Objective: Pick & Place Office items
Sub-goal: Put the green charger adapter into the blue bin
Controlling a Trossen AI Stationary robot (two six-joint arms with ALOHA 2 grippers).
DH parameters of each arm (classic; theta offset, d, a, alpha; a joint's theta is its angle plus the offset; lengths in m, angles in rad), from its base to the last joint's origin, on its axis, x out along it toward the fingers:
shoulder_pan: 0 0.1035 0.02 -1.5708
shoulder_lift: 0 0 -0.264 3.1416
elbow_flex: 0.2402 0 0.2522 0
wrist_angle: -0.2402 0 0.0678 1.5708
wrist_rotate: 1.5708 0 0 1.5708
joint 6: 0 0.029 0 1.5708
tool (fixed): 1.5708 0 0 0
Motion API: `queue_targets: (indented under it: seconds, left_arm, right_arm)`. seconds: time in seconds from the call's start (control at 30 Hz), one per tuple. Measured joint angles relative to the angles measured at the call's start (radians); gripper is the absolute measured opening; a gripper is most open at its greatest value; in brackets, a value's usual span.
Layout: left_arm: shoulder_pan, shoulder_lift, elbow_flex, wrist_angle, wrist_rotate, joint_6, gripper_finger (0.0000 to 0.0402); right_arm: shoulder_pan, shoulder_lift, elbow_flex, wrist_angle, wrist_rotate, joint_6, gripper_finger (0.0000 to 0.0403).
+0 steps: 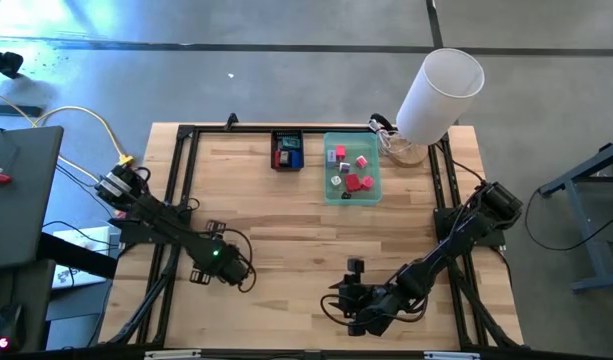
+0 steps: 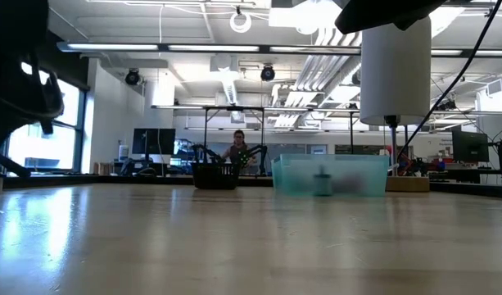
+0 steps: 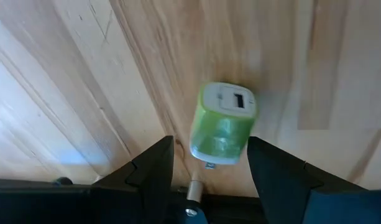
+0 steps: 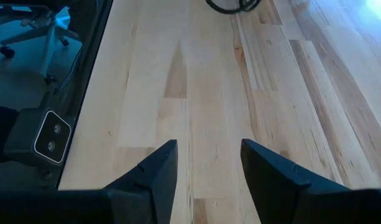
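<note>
A green, rounded plug-like block [image 3: 222, 123] with a white face lies on the bare wood. My left gripper [image 3: 210, 144] is open above it near the table's left front [image 1: 224, 264], one finger on each side and clear of the block. My right gripper [image 4: 209, 146] is open over bare wood at the table's near edge [image 1: 358, 305]. Several red, pink and white pieces lie in the translucent teal tray [image 1: 352, 190] at the far side. The small black tray [image 1: 287, 150] beside it holds red and blue pieces.
A tall white cylinder [image 1: 441, 95] stands at the table's far right corner, next to the teal tray [image 2: 332, 174]. A black frame [image 1: 181, 170] runs along the table's edges. Bare wood lies between the grippers and the trays. A person [image 2: 238, 147] sits far behind the table.
</note>
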Motion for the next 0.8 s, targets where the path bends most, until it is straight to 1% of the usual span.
queue_targets:
  seconds: [0.1,0.27,0.53,0.6,0.77,0.8]
  left_arm:
    - [0.028,0.020,0.000,0.009,0.004,0.041,0.0195]
    - [0.071,0.073,0.000,0.028,0.058,0.100,0.0195]
    - [0.091,0.155,0.004,0.027,0.080,0.144,0.0191]
    - [0.091,0.164,0.005,0.028,0.082,0.166,0.0179]
    - [0.091,0.164,0.005,0.030,0.083,0.170,0.0127]
    - [0.091,0.164,0.005,0.030,0.083,0.171,0.0125]
  right_arm:
    - [0.000,0.000,0.000,0.000,0.000,0.000,0.0165]
    - [0.000,0.000,0.000,0.000,-0.025,0.001,0.0165]
    - [0.000,0.001,-0.028,0.019,-0.028,0.006,0.0165]
    - [0.000,0.001,-0.046,0.041,-0.033,0.006,0.0165]
    - [0.000,0.001,-0.080,0.102,-0.073,0.003,0.0165]
    - [0.000,0.001,-0.080,0.103,-0.080,0.003,0.0165]
